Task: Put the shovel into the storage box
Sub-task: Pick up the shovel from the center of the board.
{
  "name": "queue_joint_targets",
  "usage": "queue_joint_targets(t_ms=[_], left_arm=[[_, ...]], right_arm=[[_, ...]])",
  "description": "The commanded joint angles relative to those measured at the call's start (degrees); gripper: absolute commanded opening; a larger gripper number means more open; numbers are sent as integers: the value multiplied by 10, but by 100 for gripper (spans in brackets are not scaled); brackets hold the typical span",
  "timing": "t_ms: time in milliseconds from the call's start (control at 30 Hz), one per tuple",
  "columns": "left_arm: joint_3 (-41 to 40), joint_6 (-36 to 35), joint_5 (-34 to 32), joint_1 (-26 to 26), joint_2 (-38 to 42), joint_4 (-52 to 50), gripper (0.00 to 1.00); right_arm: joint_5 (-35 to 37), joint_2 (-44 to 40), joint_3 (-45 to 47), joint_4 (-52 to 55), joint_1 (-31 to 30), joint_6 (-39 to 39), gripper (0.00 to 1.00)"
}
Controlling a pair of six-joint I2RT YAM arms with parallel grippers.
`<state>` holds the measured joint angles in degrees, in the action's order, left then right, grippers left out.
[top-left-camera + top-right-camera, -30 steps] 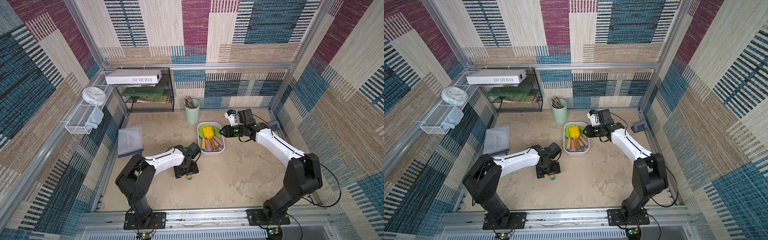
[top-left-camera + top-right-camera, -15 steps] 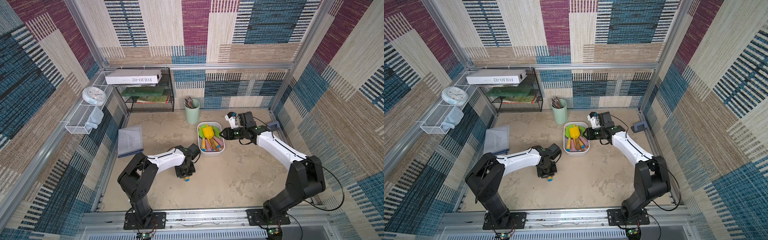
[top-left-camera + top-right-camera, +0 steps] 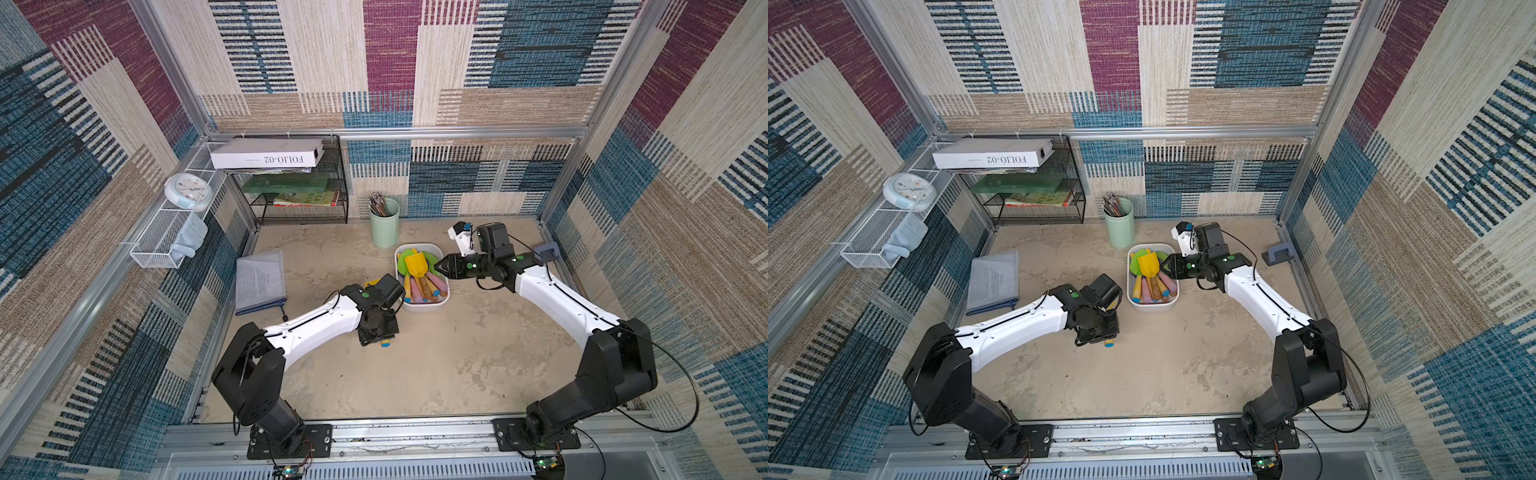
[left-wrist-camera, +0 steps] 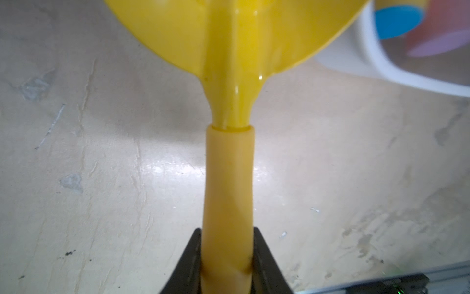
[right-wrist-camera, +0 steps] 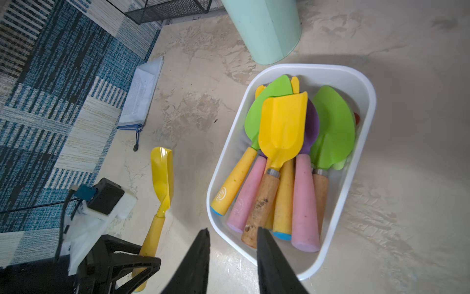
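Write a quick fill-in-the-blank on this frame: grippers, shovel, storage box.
1. The left gripper is shut on the ____ of the yellow shovel.
2. The right gripper, jaws apart beside the storage box, holds ____.
3. The storage box's plastic walls are ____ in colour.

Missing words: handle; nothing; white.

The beige, stained tabletop [image 3: 436, 374] carries a black wire rack [image 3: 305, 218] in a back corner and a mint-green cup [image 3: 385, 230] at the back wall. The white storage box [image 3: 422, 308] stands just in front of the cup. A pouch of papers [image 3: 261, 280] lies flat near the rack, and a small grey object [image 3: 547, 252] at the opposite edge. A yellow shovel [image 5: 162, 175] is beside the box; if it touches the surface, I cannot tell.
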<state>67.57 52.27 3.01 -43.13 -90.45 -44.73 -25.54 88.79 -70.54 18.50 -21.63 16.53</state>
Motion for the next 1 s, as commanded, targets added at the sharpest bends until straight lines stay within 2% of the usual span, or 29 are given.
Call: queue_joint_targets(t_ms=[0,400,733,967], left_arm=[[23,-37,4,-5,12,-15,5],[95,-104,16,-10,-10,-16,5],[126,-106,26,-11,-43,-25,5],[141,-106,25,-11,-43,-30,5]], right_arm=[[-9,1,-10,-16,-16,24,36],[-4,16,-22,-54,-71,88,41],[3,39,-37,-63,-94,99,42],[31,62,-39,-63,-103,103,37]])
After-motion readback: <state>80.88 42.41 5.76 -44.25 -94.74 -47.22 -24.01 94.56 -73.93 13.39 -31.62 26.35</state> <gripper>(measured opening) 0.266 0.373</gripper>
